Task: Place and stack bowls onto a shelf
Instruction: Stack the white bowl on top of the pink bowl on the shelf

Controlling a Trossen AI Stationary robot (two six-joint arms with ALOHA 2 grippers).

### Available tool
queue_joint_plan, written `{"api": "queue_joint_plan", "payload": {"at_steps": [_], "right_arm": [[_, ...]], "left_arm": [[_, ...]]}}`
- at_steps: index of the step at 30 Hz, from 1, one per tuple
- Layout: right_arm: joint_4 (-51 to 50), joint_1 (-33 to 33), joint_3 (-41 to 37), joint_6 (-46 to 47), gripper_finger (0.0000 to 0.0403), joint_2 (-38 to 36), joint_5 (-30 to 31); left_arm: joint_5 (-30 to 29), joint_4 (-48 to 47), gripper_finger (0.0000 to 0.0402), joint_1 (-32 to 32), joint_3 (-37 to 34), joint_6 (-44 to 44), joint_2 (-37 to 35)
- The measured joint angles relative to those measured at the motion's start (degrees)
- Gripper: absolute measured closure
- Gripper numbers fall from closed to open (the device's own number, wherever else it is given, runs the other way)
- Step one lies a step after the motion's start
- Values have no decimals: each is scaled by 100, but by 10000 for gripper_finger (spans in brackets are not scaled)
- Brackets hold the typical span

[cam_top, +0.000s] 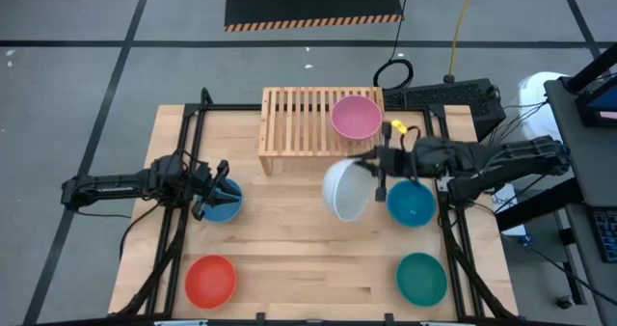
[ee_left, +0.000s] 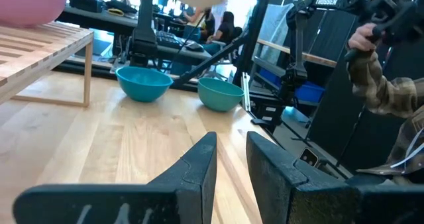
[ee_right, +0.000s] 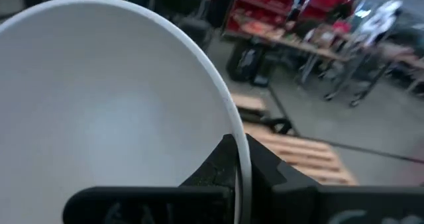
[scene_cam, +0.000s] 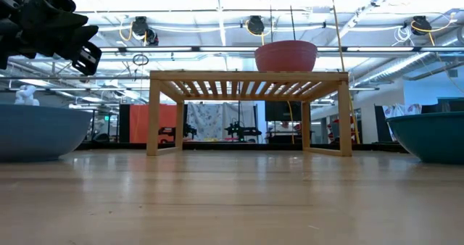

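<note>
My right gripper is shut on a white bowl, which hangs in the air in front of the light-wood shelf. A pink bowl stands on the shelf's slatted top at its right end. At the table's left my left gripper hovers open over a blue bowl, with nothing between its fingers. A second blue bowl, a teal green bowl and a red bowl rest on the tabletop. My right gripper holds the white bowl by its rim, one finger inside the bowl and the other outside. The fingers come about level from the table's right side. The bowl is lifted clear of the table and tipped, its hollow turned toward the wrist.
The shelf's left half carries nothing. A person's sleeve and hand show beyond the table's right side. Cables and a dark unit lie at the far right corner.
</note>
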Motion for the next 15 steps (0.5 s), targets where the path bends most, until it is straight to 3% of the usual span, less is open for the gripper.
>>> {"api": "queue_joint_plan", "payload": {"at_steps": [6, 15], "right_arm": [[87, -598, 149, -99, 403, -27, -13], [-669, -1347, 1222, -162, 403, 128, -323]], "left_arm": [[0, 0, 314, 2, 0, -8, 2], [0, -4, 314, 1, 0, -19, 0]]}}
